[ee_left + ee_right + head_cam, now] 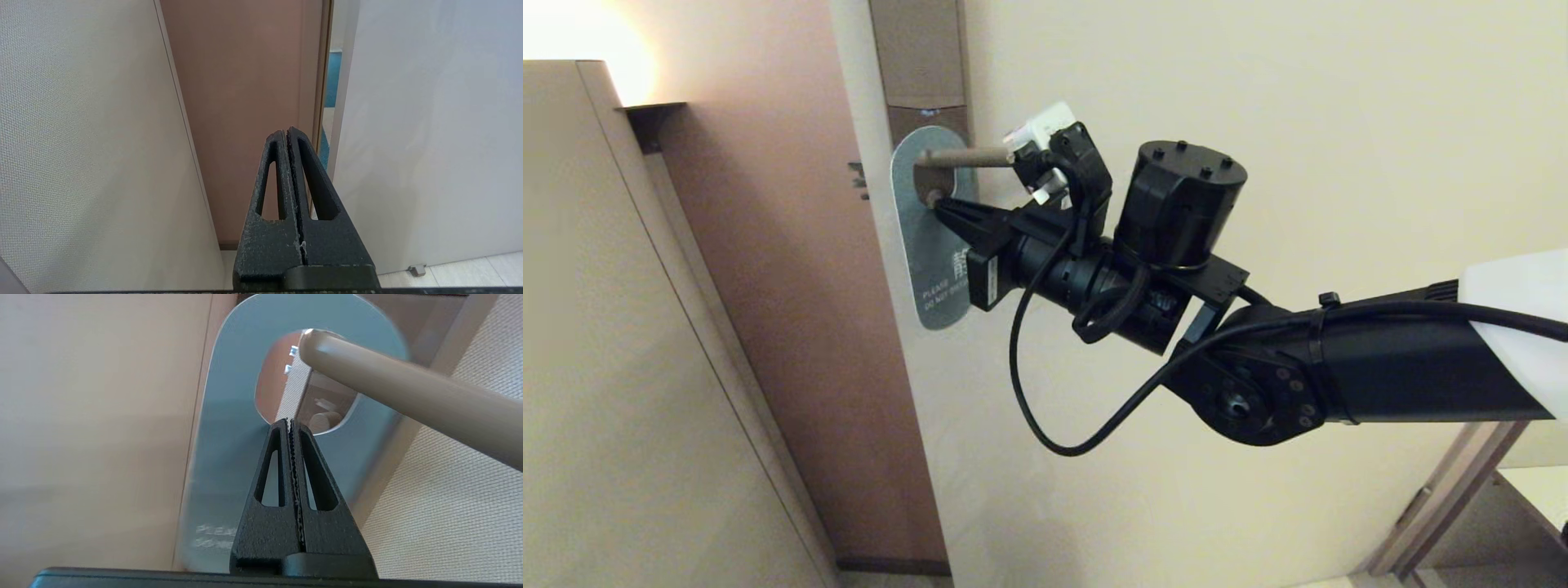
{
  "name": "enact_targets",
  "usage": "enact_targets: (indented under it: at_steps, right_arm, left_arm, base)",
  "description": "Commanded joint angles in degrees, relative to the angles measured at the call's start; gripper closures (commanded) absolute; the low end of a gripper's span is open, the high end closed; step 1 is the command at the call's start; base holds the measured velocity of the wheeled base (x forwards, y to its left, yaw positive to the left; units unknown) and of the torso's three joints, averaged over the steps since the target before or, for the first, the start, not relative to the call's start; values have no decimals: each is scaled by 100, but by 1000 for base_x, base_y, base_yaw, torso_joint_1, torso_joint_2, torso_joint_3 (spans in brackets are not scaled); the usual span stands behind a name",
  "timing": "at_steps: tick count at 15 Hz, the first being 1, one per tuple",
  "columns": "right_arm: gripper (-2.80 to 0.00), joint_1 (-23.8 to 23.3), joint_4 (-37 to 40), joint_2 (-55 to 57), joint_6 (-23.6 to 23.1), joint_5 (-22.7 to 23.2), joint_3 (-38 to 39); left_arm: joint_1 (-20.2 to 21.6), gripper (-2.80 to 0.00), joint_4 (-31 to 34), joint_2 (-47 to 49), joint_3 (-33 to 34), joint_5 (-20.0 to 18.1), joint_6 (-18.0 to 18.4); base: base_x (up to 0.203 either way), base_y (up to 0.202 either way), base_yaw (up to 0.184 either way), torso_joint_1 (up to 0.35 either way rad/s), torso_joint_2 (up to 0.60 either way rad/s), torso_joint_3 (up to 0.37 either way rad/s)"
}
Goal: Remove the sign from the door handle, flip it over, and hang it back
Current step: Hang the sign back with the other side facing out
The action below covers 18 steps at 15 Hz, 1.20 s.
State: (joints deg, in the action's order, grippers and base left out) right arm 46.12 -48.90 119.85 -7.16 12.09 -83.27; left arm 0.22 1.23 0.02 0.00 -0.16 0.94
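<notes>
The sign [931,261] hangs on the door handle [964,158] close to the brownish lock plate [921,65], its blue face with white lettering turned towards me. The right wrist view has the handle [408,392] crossing in front of the oval hole in the sign [229,449]. My right gripper [937,202] is shut, and its tips [289,421] rest at the lower rim of that hole with nothing visible between the jaws. My left gripper [287,131] is shut and empty. It appears only in its own wrist view, pointing at a brown panel.
The cream door [1258,122] fills the right side, and my right arm [1339,367] reaches across it. A brown panel [792,327] and a beige wall [605,367] stand to the left. A door stop [416,269] sits at floor level.
</notes>
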Motion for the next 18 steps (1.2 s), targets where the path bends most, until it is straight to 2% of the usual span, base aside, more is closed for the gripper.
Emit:
enact_targets:
  at_steps: [1,11,15,18]
  right_arm:
    - [0,2,-50,39,-5,-31,13]
    - [0,395,-47,190,-127,-82,-13]
    - [0,394,-59,407,-178,-119,-308]
    - [0,389,-67,555,-172,-536,-514]
  left_arm:
    - [4,0,0,-2,0,-2,-6]
    - [4,0,0,-2,0,-2,3]
    - [4,0,0,-2,0,-2,-6]
    - [4,0,0,-2,0,-2,3]
  base:
    - [0,0,0,0,0,0]
    - [0,0,0,0,0,0]
    - [0,0,0,0,0,0]
    - [0,0,0,0,0,0]
